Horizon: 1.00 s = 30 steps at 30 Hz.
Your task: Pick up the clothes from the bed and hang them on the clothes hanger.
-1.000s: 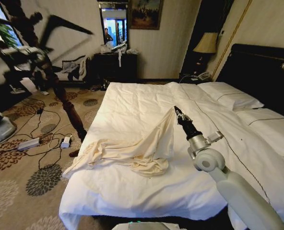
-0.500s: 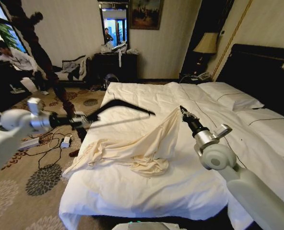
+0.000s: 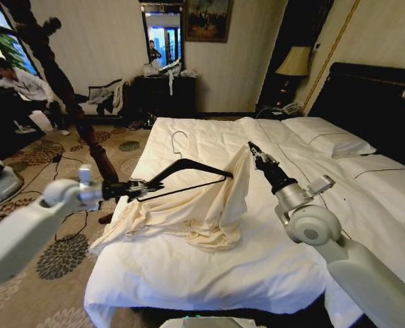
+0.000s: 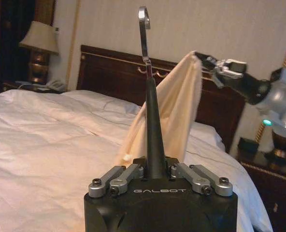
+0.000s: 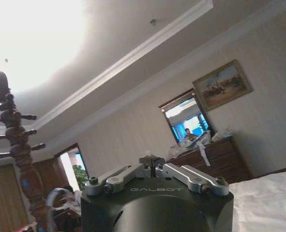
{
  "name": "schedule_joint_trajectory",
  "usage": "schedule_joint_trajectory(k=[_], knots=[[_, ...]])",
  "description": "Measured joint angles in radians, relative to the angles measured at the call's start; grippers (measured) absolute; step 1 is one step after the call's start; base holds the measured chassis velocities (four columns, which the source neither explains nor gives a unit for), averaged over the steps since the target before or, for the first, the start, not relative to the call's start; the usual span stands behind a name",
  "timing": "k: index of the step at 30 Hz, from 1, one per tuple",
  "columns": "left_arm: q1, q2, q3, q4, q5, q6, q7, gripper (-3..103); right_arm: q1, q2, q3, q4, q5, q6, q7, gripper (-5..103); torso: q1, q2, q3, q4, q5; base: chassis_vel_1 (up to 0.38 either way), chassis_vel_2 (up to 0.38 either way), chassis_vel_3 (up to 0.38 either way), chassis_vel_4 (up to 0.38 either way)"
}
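The bed takes up most of the room in front of the robot, its white duvet wrinkled, two white pillows up against the black headboard. Across the near half of the duvet lies a cream shirt, one sleeve trailing toward the bed's left edge and the carpet. Part of the cloth is pulled up into a peak above the covers.

The right gripper is at the top of that peak, its jaws pinched on the fabric and lifting it off the bed; from the left wrist camera the cloth hangs down from that same gripper like a small tent.

The left arm reaches in from the carpet side. Its gripper has its jaws closed on one end of the clothes hanger, holding it out level over the left part of the bed, with the far end just beside the raised cloth. The silvery hook stands above the dark bar.

A carved wooden coat stand stands on the patterned carpet to the left of the bed.
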Motion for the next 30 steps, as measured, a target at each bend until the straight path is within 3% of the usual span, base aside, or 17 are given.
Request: schedule_joint_trajectory(k=[4, 14, 17, 22, 27, 30], knots=[[0.038, -0.015, -0.006, -0.017, 0.01, -0.009, -0.019, 18, -0.005, 0.004, -0.004, -0.006, -0.012, 0.016, -0.019, 0, 0.0, 0.0, 0.0, 0.0003, 0.0001, 0.0, 0.0, 0.0, 0.0], [0.165, 0.028, -0.051, -0.114, 0.051, -0.015, 0.027, 18, 0.024, 0.005, -0.013, -0.036, -0.007, 0.042, -0.043, 0, 0.0, 0.0, 0.0, 0.0008, 0.0002, 0.0, 0.0, 0.0, 0.0], [0.214, -0.037, -0.026, -0.106, 0.112, -0.015, -0.022, 18, 0.025, -0.007, -0.009, -0.028, 0.008, 0.071, -0.088, 0, 0.0, 0.0, 0.0, 0.0003, 0.0, 0.0, 0.0, 0.0, 0.0], [0.214, -0.087, -0.012, -0.076, 0.116, -0.015, -0.072, 18, 0.016, -0.018, -0.007, -0.012, 0.023, 0.089, -0.12, 0, 0.0, 0.0, 0.0, 0.0004, 0.0, 0.0, 0.0, 0.0, 0.0], [0.19, -0.147, 0.018, -0.049, 0.102, -0.019, -0.128, 18, 0.009, -0.042, -0.039, -0.02, 0.013, 0.119, -0.203, 0, 0.0, 0.0, 0.0, 0.0004, 0.0003, 0.0, 0.0, 0.0, 0.0], [0.15, -0.233, 0.026, 0.007, 0.118, -0.038, -0.209, 18, 0.007, -0.05, -0.054, -0.033, 0.014, 0.126, -0.221, 0, 0.0, 0.0, 0.0, 0.0006, 0.0003, 0.0, 0.0, 0.0, 0.0]])
